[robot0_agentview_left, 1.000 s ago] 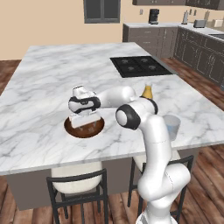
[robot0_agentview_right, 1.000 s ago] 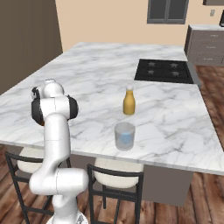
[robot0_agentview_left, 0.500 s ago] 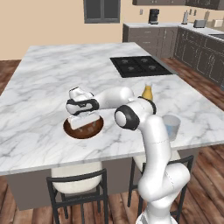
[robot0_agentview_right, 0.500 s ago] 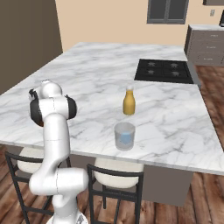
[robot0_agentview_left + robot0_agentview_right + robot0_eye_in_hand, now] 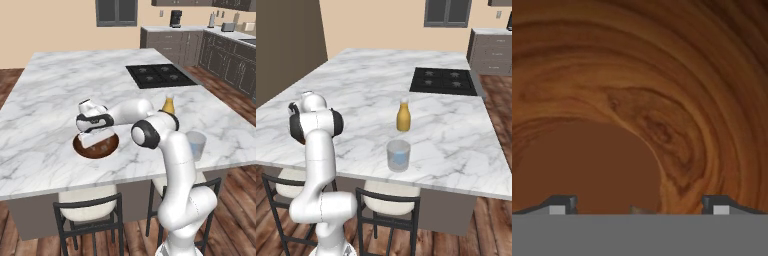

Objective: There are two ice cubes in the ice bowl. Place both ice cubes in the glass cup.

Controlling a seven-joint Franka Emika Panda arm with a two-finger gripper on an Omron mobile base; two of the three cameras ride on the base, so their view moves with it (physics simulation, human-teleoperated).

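The ice bowl (image 5: 107,149) is a round dark-brown wooden dish near the counter's front edge. My gripper (image 5: 94,141) reaches down into it, open, with nothing gripped. In the hand view the bowl's wood grain (image 5: 662,100) is very close, and my gripper (image 5: 639,207) stands wide with its fingertips (image 5: 562,204) far apart. A dull greyish-brown sliver (image 5: 641,210), maybe an ice cube, shows between the tips. The glass cup (image 5: 196,145) stands upright to the right; in the right base view a bluish block seems to lie inside the cup (image 5: 398,155).
An orange-yellow bottle (image 5: 403,115) stands behind the cup. A black cooktop (image 5: 157,76) is set into the far right of the marble counter (image 5: 50,95). Two stools (image 5: 87,210) stand below the front edge. My arm's elbow (image 5: 147,134) hangs between bowl and cup.
The hand has shifted slightly left and sunk a little toward the bowl. The jaws have stayed wide open.
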